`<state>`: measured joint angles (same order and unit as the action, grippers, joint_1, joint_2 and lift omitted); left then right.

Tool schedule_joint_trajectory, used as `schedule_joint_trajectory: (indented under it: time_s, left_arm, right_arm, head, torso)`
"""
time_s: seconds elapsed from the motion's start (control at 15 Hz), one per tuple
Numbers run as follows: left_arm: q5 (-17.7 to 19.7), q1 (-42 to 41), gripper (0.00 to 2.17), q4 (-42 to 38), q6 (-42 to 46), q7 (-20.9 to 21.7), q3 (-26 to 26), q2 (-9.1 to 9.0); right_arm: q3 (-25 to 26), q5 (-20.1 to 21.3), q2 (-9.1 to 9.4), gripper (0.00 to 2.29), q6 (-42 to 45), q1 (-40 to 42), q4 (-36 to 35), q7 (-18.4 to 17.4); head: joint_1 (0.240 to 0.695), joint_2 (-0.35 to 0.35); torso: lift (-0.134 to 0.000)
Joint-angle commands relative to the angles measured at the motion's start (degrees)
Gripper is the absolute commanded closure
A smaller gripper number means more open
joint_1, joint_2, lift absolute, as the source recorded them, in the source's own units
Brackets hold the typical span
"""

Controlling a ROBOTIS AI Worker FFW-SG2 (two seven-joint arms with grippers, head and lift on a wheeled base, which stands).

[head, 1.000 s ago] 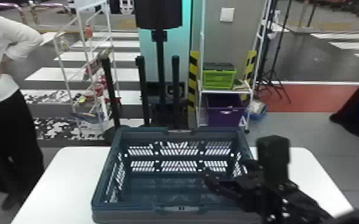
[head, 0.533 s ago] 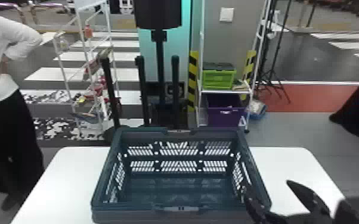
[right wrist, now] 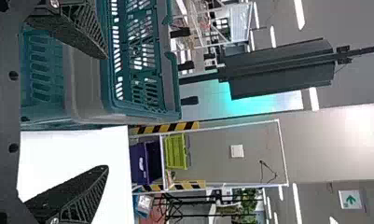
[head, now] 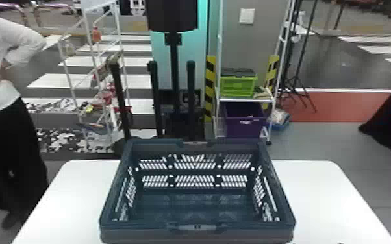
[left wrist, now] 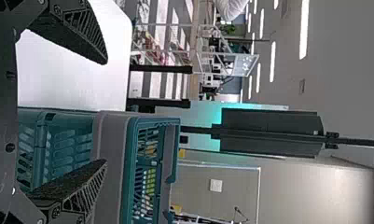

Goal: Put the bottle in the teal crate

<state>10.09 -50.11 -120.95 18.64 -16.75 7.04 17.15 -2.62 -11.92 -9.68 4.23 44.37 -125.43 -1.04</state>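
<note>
The teal crate [head: 196, 232] stands upright on the white table, its open top facing up. Through its top, the head view shows the slotted walls and a bare stretch of floor. In the left wrist view, my left gripper [left wrist: 105, 112] is open with nothing between its fingers, in front of the table and the outside of the crate [left wrist: 112, 186]. Also spread apart and holding nothing, my right gripper [right wrist: 105, 112] is at the near side of the crate [right wrist: 84, 79], around its corner with the table.
The white table [head: 318, 194] extends to both sides of the crate. Beyond it are a dark stand [head: 174, 71], a wire rack [head: 89, 42] and a shelf with a green box [head: 238, 86] and a purple bin [head: 243, 125]. A person [head: 0, 81] stands at the left.
In the head view, my right arm has drawn back from over the crate's right side toward the bottom right, down past the near edge. The crate has stayed in place.
</note>
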Motion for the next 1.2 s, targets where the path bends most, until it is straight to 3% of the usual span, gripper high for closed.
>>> schedule_joint_trajectory:
  time_s: [0.0, 0.13, 1.13]
  left_arm:
    - [0.02, 0.10, 0.13, -0.16, 0.03, 0.05, -0.09, 0.07]
    - [-0.24, 0.54, 0.13, 0.46, 0.21, 0.14, -0.09, -0.10]
    - [-6.40, 0.10, 0.13, 2.92, 4.07, -1.27, 2.81, -0.80]
  right_arm:
    - [0.87, 0.06, 0.10, 0.05, 4.95, 1.95, 2.20, 0.33]
    - [1.57, 0.06, 0.19, 0.05, 8.99, 2.13, 4.05, 0.95]
    - [3.15, 1.46, 0.90, 0.08, 13.91, 5.99, 4.05, 4.99]
  head:
    - [0.499, 0.000]
    - [0.499, 0.000]
    - [0.499, 0.000]
  torso:
    - [0.000]
    - [0.000]
    - [0.000]
